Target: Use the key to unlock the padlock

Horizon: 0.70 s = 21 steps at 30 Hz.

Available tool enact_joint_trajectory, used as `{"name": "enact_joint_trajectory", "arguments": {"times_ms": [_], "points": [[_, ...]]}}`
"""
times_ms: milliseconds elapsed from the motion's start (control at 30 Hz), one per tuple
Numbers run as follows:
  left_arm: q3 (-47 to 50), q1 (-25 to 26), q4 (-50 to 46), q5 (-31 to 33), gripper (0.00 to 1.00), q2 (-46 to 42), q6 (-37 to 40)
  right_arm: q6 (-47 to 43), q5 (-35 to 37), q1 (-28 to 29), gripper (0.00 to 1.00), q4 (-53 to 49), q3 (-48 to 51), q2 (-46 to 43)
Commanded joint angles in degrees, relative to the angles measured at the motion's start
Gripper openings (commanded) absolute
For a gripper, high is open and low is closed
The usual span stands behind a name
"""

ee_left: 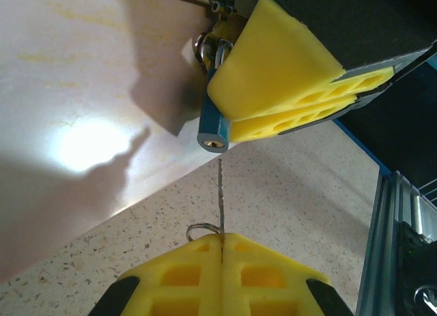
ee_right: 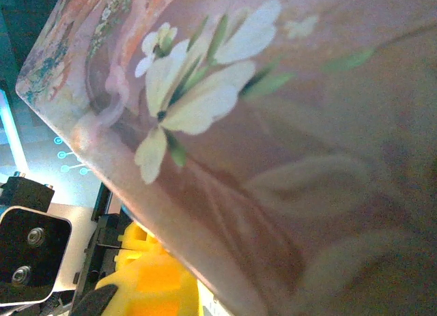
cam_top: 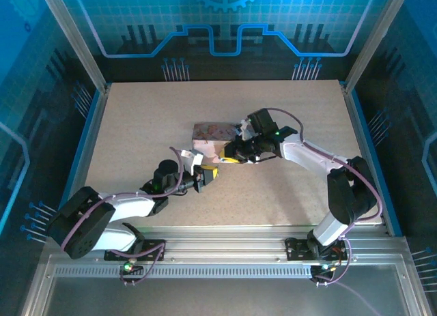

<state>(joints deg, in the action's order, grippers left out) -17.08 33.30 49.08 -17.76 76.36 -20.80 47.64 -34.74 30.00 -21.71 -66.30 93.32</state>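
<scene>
My left gripper is shut on the key. The thin blade points straight ahead and its small ring sticks out to the left of the yellow fingertips. Just beyond the blade's tip hangs the small blue-grey padlock, keyhole end towards the key and a little left of the blade, with a small gap between them. My right gripper is shut on the padlock's upper part. From above, the left gripper and the right gripper meet in front of the pink floral box.
The pink box lies right against the right gripper and its pale side stands just left of the padlock. Speckled table spreads around. A blue-edged metal rail runs along the right.
</scene>
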Motion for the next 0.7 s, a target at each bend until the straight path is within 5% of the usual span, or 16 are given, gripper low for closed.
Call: {"name": "enact_joint_trajectory", "arguments": {"times_ms": [0,667], "points": [[-0.9,0.52,0.48,0.71,0.0,-0.27,1.18,0.62,-1.99,0.68,0.0,2.64,0.21,-2.59],[-2.14,0.45,1.85,-0.39,0.0,1.05,-0.39,0.17,-2.4,1.02,0.0,2.48,0.8,-3.05]]}}
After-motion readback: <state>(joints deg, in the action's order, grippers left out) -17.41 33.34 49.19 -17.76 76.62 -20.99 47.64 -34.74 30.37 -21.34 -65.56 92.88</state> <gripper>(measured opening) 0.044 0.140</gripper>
